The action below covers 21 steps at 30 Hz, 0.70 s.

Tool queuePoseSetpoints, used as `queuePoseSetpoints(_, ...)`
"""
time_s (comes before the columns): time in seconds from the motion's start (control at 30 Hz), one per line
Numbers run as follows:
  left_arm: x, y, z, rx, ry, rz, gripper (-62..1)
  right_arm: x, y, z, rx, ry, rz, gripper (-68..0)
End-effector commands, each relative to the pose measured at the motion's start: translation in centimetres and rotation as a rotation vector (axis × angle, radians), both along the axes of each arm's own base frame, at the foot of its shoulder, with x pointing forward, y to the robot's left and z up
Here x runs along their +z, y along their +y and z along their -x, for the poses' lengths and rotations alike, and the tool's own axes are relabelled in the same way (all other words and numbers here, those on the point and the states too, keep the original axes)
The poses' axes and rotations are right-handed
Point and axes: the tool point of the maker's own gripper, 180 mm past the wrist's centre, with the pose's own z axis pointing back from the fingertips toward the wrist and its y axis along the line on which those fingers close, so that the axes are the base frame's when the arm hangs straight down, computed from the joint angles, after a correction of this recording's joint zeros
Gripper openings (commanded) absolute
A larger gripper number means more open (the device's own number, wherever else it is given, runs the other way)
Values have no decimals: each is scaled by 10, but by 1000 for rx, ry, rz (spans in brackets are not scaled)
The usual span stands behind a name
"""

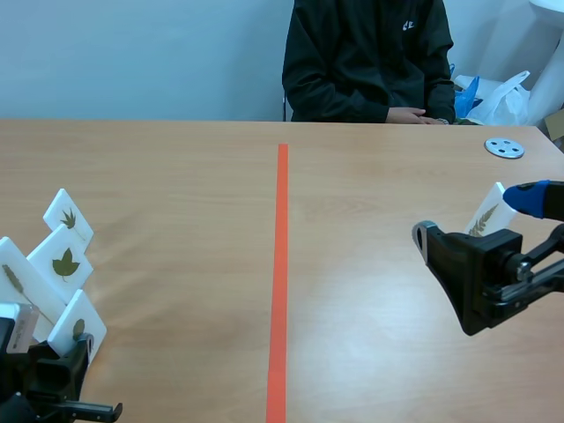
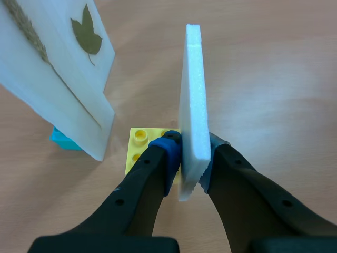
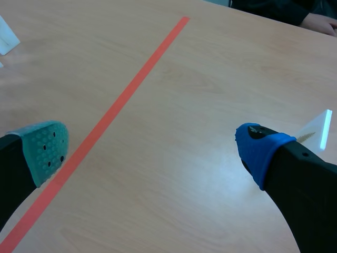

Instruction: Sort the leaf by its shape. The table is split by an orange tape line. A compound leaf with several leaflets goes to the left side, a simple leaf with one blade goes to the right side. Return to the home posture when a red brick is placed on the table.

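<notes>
Step in hand, by my reading: pick-up. Your left gripper (image 2: 189,158) is clamped on a white leaf card (image 2: 192,89), one pad on each broad face, with the card's near end between the fingertips. A yellow brick base (image 2: 141,138) sits just beside the fingertips. The card shows edge-on, and its long axis runs straight out ahead of the fingers. Its leaf shape can't be read.

Next you'd lift it clear, check the blade count, and carry it to the matching side of the orange tape line (image 1: 281,264).

Your right gripper (image 3: 152,150) is spread wide, with nothing between the pads.

table (image 1: 176,176): wooden | tape line (image 1: 280,264) | grey disc (image 1: 504,148) | yellow brick (image 2: 138,145)
</notes>
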Motion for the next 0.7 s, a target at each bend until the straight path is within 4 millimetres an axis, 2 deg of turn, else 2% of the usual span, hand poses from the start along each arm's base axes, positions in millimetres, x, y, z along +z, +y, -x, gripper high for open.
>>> queuePoseSetpoints(0.0, 13, 0, -11, 5, -55, 13, -552, 10, -1, -5, 3, -37, -2, 4)
queuePoseSetpoints(0.23, -3, 11, -11, 87, -30, 93, -551, 10, -1, -5, 3, -36, -2, 4)
queuePoseSetpoints(0.33, -9, 14, -8, 120, -17, 129, -515, 10, -1, -5, 3, -36, -2, 4)
queuePoseSetpoints(0.53, -11, 16, -6, 131, -9, 138, -512, 10, -1, -5, 3, -37, -2, 4)
queuePoseSetpoints(0.67, -11, 16, -6, 131, -9, 138, -429, 10, -1, -5, 3, -37, -2, 4)
